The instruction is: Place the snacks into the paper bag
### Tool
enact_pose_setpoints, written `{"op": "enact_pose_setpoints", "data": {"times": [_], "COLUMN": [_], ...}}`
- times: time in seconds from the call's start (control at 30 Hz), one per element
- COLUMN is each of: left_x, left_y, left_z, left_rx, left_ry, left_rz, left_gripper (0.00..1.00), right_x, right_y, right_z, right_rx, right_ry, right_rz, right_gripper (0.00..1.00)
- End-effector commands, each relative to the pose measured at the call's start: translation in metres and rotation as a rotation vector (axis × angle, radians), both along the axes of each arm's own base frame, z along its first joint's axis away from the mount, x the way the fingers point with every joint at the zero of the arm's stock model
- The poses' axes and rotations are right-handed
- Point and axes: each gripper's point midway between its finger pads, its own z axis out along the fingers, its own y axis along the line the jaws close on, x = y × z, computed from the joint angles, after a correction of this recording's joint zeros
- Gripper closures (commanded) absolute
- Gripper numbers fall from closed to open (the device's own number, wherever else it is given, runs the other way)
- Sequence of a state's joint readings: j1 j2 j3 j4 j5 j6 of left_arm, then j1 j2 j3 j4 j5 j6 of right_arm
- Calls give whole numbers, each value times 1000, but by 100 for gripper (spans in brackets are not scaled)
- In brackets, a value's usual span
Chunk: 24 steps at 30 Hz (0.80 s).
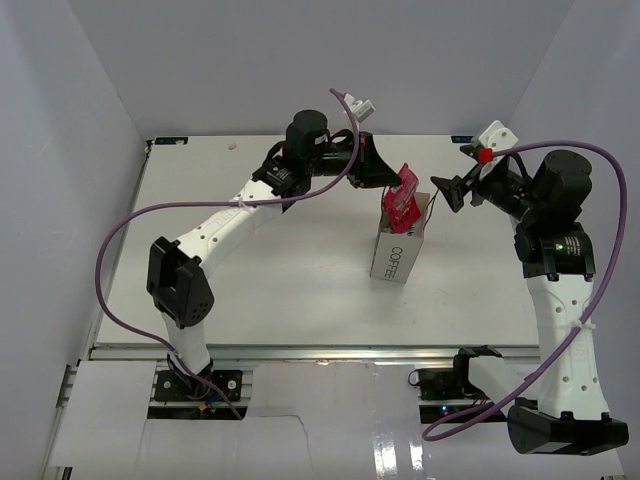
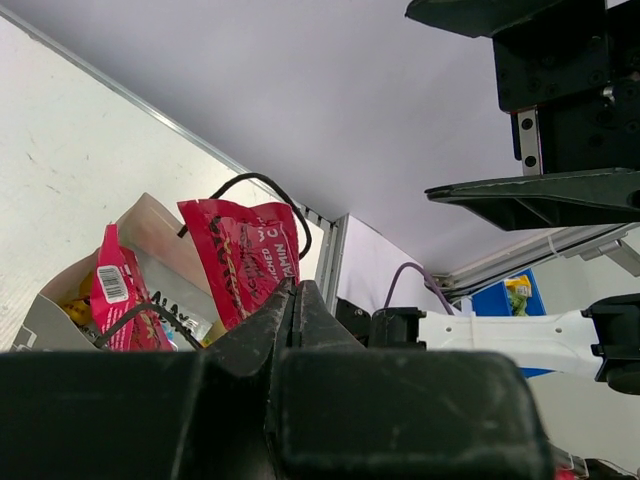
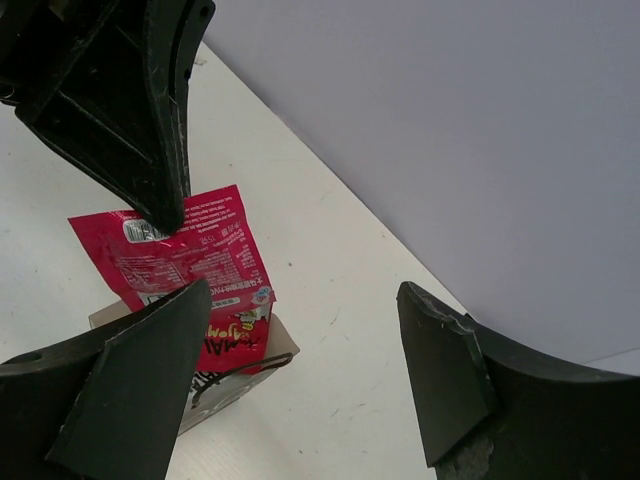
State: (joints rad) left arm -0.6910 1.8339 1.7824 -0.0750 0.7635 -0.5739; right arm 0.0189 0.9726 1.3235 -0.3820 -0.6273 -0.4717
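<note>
Over the middle of the white surface [image 1: 290,285], the left end effector [image 1: 394,180] is gripping the top edge of a red-pink shiny wrapped packet [image 1: 405,198], which is standing half out of the small white "COFFEE" paper bag [image 1: 398,256]; just right of it, the right end effector [image 1: 446,192] is hovering released, holding nothing

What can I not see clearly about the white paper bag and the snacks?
Top view: red shiny packets cover the mouth of the white paper bag; what lies beneath is hidden.
Left wrist view: the shut left jaws cover the packet's edge; the pinch is unclear.
Right wrist view: a right jaw covers most of the bag.
</note>
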Motion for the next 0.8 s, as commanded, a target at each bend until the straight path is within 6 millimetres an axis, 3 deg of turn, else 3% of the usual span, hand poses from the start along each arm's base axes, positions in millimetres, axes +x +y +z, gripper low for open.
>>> {"op": "enact_pose_setpoints", "data": {"times": [0.0, 0.3, 0.43, 0.63, 0.77], "left_x": [-8, 0, 3, 0, -1], "left_y": [2, -11, -14, -19, -19], "left_z": [3, -28, -32, -39, -26], "left_rx": [5, 72, 88, 114, 98], "left_ry": [-23, 15, 10, 7, -14], "left_rz": [-18, 5, 22, 27, 36], "left_gripper": [100, 91, 84, 65, 54], "right_x": [2, 2, 1, 1, 1], "right_y": [-2, 1, 1, 2, 3], "right_z": [10, 4, 2, -3, -5], "right_rx": [23, 33, 34, 36, 36], "right_ry": [-36, -14, -9, 3, 10], "right_rz": [-11, 1, 3, 11, 15], "right_gripper": [19, 19, 19, 19, 18]}}
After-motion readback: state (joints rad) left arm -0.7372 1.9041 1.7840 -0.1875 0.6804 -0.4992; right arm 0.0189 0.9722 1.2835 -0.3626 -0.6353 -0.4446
